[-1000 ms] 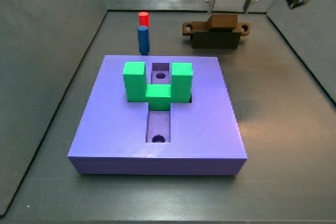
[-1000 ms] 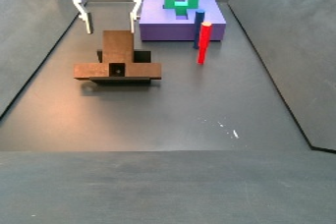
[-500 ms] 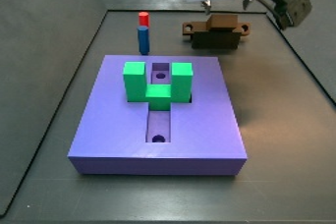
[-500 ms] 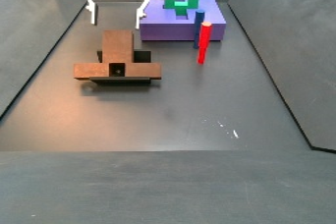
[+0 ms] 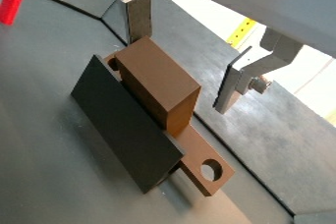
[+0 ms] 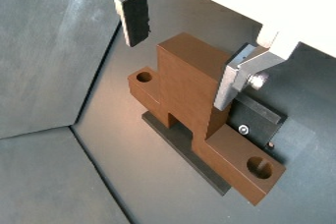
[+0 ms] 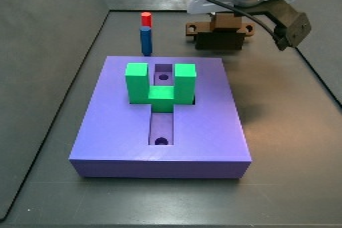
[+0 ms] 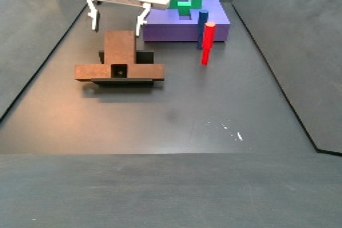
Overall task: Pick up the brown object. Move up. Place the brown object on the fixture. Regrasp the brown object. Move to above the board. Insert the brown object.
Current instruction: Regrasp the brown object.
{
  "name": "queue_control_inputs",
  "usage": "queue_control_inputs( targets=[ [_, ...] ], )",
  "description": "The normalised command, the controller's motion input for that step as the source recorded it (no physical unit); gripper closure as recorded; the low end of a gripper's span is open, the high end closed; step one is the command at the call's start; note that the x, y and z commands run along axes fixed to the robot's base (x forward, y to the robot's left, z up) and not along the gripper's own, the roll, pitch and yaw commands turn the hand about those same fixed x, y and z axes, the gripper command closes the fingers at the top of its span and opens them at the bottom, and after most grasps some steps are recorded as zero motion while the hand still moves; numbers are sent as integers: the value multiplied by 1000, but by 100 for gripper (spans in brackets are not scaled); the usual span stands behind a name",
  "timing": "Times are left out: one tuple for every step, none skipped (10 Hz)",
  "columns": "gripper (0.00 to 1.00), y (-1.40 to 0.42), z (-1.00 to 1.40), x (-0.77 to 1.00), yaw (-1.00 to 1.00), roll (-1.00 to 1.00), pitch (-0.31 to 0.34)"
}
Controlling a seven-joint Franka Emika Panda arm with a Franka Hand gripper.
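Dark flooring lies under open fingers [image 6: 134, 16] of the gripper [image 5: 197, 46], straddling the brown object [image 5: 160, 83] without touching. It rests on the fixture [image 5: 121, 130], far from the board [image 7: 160, 122]. Probably light, stiff plastic; grip its upright block's flat sides.

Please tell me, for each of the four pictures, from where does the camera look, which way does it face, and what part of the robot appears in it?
Wrist views: both sit on the wrist, looking down on the brown object on the fixture; open gripper fingers straddle it.
Side view: beyond the board's near end, facing the fixture; gripper above.
Side view: opposite end, brown object nearest, board behind; gripper above.
Shared: brown object.
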Motion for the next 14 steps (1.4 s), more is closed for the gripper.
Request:
queue_control_inputs(
  targets=[
    [0,-6,0,0,0,49,0],
    [0,-31,0,77,0,214,49],
    [0,-94,-186,174,146,200,9],
    [0,-46,-269,160,343,114,0],
    [0,0,-291,166,394,0,14],
    [0,0,-246,163,471,0,9],
    [0,0,-83,266,514,0,109],
    [0,0,0,209,446,0,131],
    [0,0,0,169,406,0,103],
    [0,-40,0,120,257,0,97],
    [0,0,-37,0,66,17,0],
    [0,0,-60,-17,0,71,0],
    [0,0,-134,-71,0,126,0],
    [0,0,-191,0,-80,0,149]
  ],
)
